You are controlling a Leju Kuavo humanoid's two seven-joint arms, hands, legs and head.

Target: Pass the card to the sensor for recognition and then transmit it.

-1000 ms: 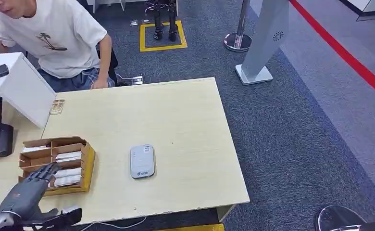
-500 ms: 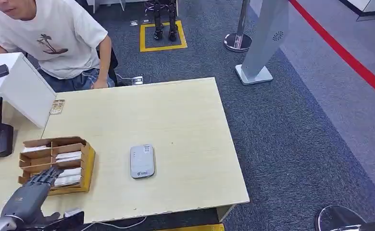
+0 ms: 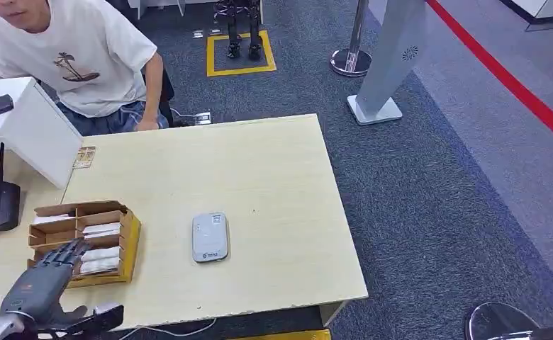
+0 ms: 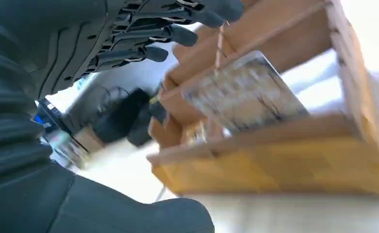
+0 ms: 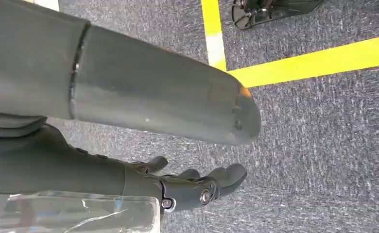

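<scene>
Since the card [image 4: 246,94] looks thin, stiff and light, an edge pinch seems best, judging by its raised end. It lies in the wooden box [image 3: 128,248] on the tabletop [image 3: 274,177], just beyond the left hand [image 3: 47,273], whose fingers [image 4: 178,34] are spread, empty, above the box. Right hand [image 5: 197,187] hangs empty, fingers apart, over carpet.

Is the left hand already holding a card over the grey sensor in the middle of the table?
No. The left hand is at the wooden card box with its fingers spread, apart from the sensor.
</scene>
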